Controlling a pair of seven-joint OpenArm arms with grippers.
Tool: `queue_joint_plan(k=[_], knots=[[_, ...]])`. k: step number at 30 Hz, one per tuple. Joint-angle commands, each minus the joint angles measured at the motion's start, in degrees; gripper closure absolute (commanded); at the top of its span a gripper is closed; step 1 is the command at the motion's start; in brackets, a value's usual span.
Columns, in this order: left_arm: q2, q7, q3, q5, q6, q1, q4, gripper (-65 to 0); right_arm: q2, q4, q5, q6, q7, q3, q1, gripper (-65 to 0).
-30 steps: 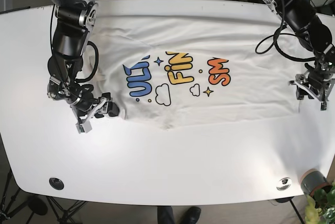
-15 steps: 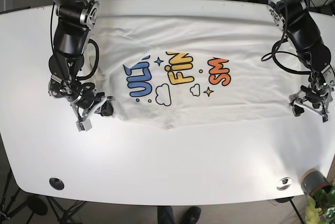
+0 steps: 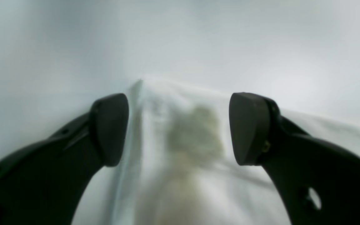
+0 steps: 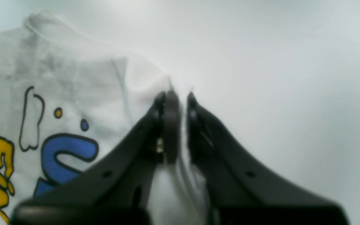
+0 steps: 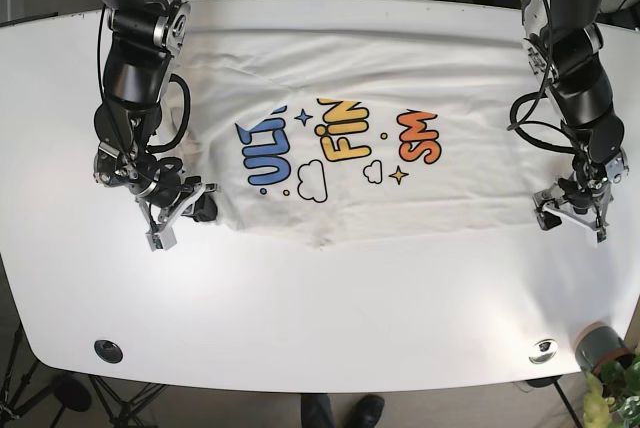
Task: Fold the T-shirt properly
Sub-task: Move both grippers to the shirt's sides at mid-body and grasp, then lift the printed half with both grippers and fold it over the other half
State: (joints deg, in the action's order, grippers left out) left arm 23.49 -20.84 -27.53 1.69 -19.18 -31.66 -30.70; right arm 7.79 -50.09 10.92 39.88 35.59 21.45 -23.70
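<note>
A white T-shirt (image 5: 420, 78) with a blue, yellow and orange print lies spread on the white table (image 5: 350, 308). My right gripper (image 5: 180, 213), on the left of the base view, is at the shirt's lower left corner. In the right wrist view it (image 4: 180, 106) is shut on a pinched fold of the shirt (image 4: 67, 93). My left gripper (image 5: 572, 216) is at the shirt's lower right corner. In the left wrist view it (image 3: 180, 128) is open, its jaws wide apart on either side of the shirt's corner (image 3: 192, 175).
A black round cap (image 5: 107, 350) sits at the table's front left. A metal fitting (image 5: 543, 350) and a potted plant (image 5: 605, 358) are at the front right. Cables hang behind the far edge.
My left arm has moved toward the table's front along the shirt's right edge to its lower corner. My right gripper has closed on the shirt's lower left edge.
</note>
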Motion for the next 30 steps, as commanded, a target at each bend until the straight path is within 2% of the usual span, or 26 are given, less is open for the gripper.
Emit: queue_joint_plan(k=[1,11,13,16,18,20,22,25,30], knots=[[1.8,2.5,0.8,0.5,0.7,-2.5,2.3,-47.5,0.5,-0.9,0.9,0.12,-0.6,0.2,-1.5,0.0],[2.3,2.9,1.1,0.5,0.5,-3.1,5.2,-47.1,0.5,-1.0,0.9,0.12,-0.6,0.2,-1.5,0.0],[2.1,2.9,1.1,0.5,0.5,-3.0,5.2,-45.3,0.5,-1.0,0.9,0.12,-0.6,0.2,-1.5,0.0],[2.1,3.0,1.8,0.5,0.4,-3.0,5.2,-33.3,0.4,-1.0,0.9,0.12,-0.6,0.2,-1.5,0.0],[2.0,3.1,2.7,0.5,0.4,-3.0,5.1,-18.6,0.4,-1.0,0.9,0.12,-0.6,0.2,-1.5,0.0],[2.0,3.1,3.3,0.5,0.4,-3.0,5.1,-8.5,0.4,-1.0,0.9,0.12,-0.7,0.2,-1.5,0.0],[2.0,3.1,3.9,0.5,0.4,-3.0,4.8,-1.4,0.5,-1.0,0.9,0.12,-0.7,0.2,-1.5,0.0],[2.0,3.2,4.2,0.7,-0.2,-3.0,4.2,0.0,0.5,-1.1,0.8,0.12,-0.7,0.2,-1.6,0.0],[1.1,3.6,4.1,0.7,-5.5,1.0,-6.9,0.0,0.7,-4.4,0.6,0.12,-0.6,0.1,-1.5,0.0]])
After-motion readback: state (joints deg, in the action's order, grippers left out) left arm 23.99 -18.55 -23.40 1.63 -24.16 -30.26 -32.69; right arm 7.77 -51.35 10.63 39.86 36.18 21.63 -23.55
